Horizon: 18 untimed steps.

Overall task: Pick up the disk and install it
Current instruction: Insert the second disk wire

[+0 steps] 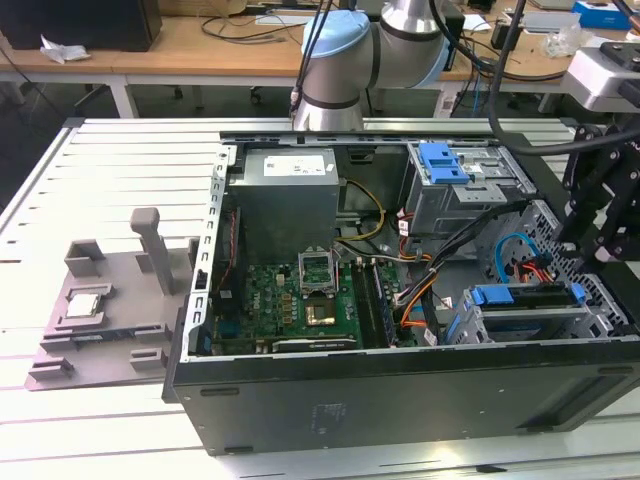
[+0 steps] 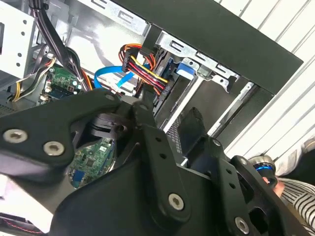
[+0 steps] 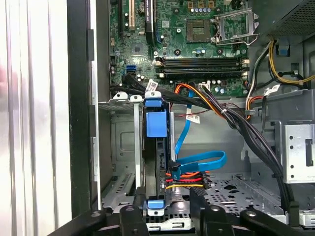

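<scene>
The disk point(image 1: 528, 299) stands on edge in the drive cage point(image 1: 560, 325) at the case's corner on the exterior view's right. Its blue bracket point(image 3: 157, 124) faces up, and blue and red-orange cables point(image 3: 189, 173) run to its end. My gripper point(image 1: 592, 243) hangs just above the cage end nearer the exterior view's right. In the first wrist view my gripper point(image 3: 170, 215) is open. Its black fingers point(image 3: 132, 216) straddle the disk's end with a gap on each side and hold nothing. In the second wrist view, black gripper linkage point(image 2: 162, 162) covers most of the cage.
The open computer case point(image 1: 400, 395) lies on a slatted white table point(image 1: 90, 160). Inside are a motherboard point(image 1: 290, 300), a power supply point(image 1: 288, 195) and an upper bay with a blue latch point(image 1: 445, 163). A grey fixture tray point(image 1: 110, 310) sits left. Striped fabric point(image 2: 295, 191) shows beyond the case.
</scene>
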Motion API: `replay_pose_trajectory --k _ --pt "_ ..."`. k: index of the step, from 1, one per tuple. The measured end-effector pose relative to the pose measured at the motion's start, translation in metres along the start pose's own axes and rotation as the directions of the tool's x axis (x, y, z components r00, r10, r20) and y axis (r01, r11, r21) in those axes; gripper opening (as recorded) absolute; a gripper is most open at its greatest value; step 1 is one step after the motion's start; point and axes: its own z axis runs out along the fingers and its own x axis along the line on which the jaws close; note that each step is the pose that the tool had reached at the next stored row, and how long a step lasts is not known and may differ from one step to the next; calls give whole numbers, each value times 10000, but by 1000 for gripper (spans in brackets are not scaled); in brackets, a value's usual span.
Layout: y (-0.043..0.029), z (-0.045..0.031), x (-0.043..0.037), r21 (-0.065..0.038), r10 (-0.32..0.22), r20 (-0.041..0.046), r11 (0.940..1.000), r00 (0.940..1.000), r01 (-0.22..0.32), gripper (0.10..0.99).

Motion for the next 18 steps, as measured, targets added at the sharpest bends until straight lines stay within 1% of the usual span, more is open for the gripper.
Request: replay_pose_trajectory --k 1,3,5,6,8,9,13,16,18 --pt "0 -1 0 0 0 0 10000 10000 0 482" --pt "6 -3 -2 0 0 -3 10000 10000 0 482" --pt "39 -1 -4 1 -1 0 10000 10000 1 482" --pt "58 0 -3 1 0 0 10000 10000 0 482" --pt "123 2 -1 0 0 0 10000 10000 0 482" --pt "167 3 0 0 0 0 10000 10000 0 482" --pt "282 8 4 0 0 0 10000 10000 0 482" --pt "332 17 7 0 -17 0 10000 10000 17 482" --pt "331 17 -11 1 -31 -1 10000 10000 31 482"
